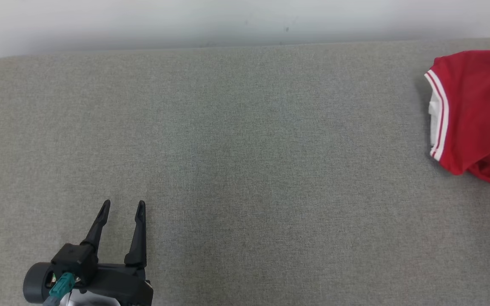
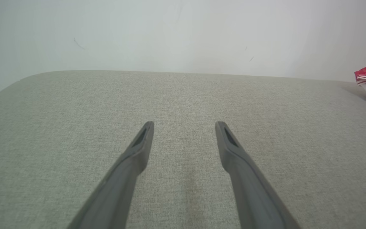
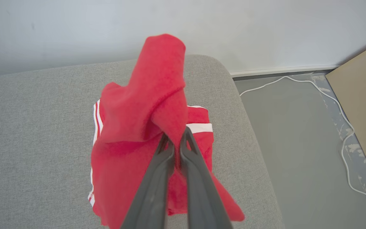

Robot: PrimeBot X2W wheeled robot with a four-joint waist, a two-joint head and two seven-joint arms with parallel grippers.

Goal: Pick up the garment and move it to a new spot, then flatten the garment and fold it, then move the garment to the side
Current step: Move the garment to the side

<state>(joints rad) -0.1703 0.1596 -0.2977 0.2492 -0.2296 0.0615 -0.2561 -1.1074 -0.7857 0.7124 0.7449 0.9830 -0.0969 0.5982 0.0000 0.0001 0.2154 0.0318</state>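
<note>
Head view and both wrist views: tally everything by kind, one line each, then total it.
Garments: 1, red garment
Pincers: 2, left pincer open, right pincer shut on it
Surfaces: 1, grey padded surface
Cables: 1, white cable
Boards: 1, tan board
Total: 6

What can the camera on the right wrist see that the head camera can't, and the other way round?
Right wrist view: the right gripper, shut on a raised fold of the red garment, plus grey floor, a white cable and a tan board past the end of the cushion.
Head view: the left gripper, open and holding nothing, over the cushion, well apart from the garment.
Both: the red garment with its white stripes, the grey cushion, and the pale wall behind.
</note>
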